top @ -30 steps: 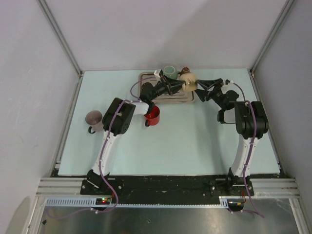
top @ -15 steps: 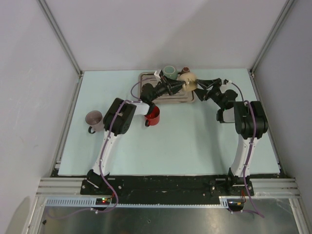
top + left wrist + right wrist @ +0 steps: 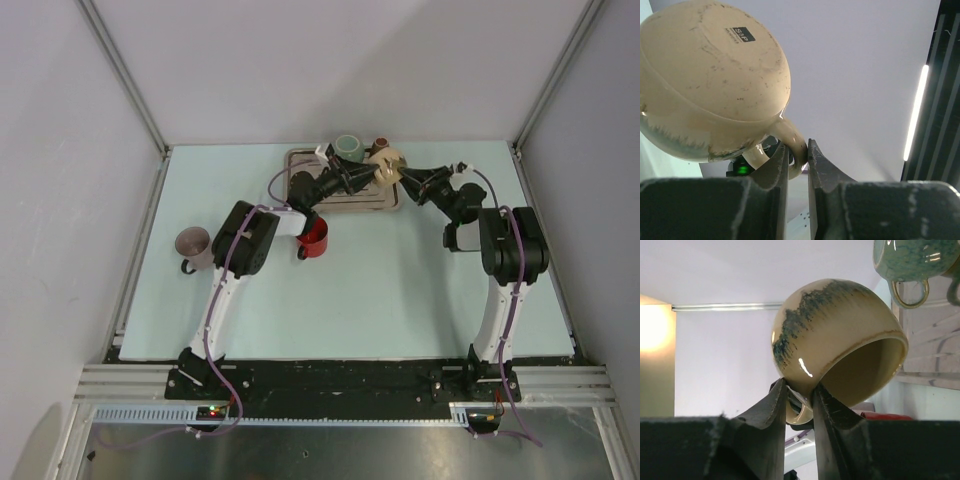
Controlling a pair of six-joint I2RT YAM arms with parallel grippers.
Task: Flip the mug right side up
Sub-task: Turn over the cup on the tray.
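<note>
White walls (image 3: pixel 330 70) stand on three sides of a pale blue-green table (image 3: pixel 400 300), with silver metal bars in the corners. At the back of the table lies a brown tray (image 3: pixel 372 201), and the cream mug (image 3: pixel 386 165) is up over its far right corner, held between the two arms. The mug is tipped over on its side, not upright and not fully upside down. The line from its bottom to its mouth runs mostly sideways. Its flat bottom, with a small dark label, faces the left wrist camera. Its open mouth faces the right side and a little down. The handle (image 3: pixel 790 137) sticks out from the upper front side. The left gripper (image 3: pixel 362 178) is nearly closed and pinches the loop of the handle. The right gripper (image 3: pixel 404 178) comes from the other side, and its fingers sit close together, squeezing the rim of the mug near the handle. From above, the arms cover much of the tray, and you cannot see where the fingers touch. A green mug (image 3: pixel 347 147) stands at the back of the tray, and the right wrist picture cuts off its top. A small dark mug (image 3: pixel 381 143) behind is too small to make out well. A red mug (image 3: pixel 314 237) sits on the table partly under the left arm. A grey mug (image 3: pixel 193 243) stands far off at the left.
</note>
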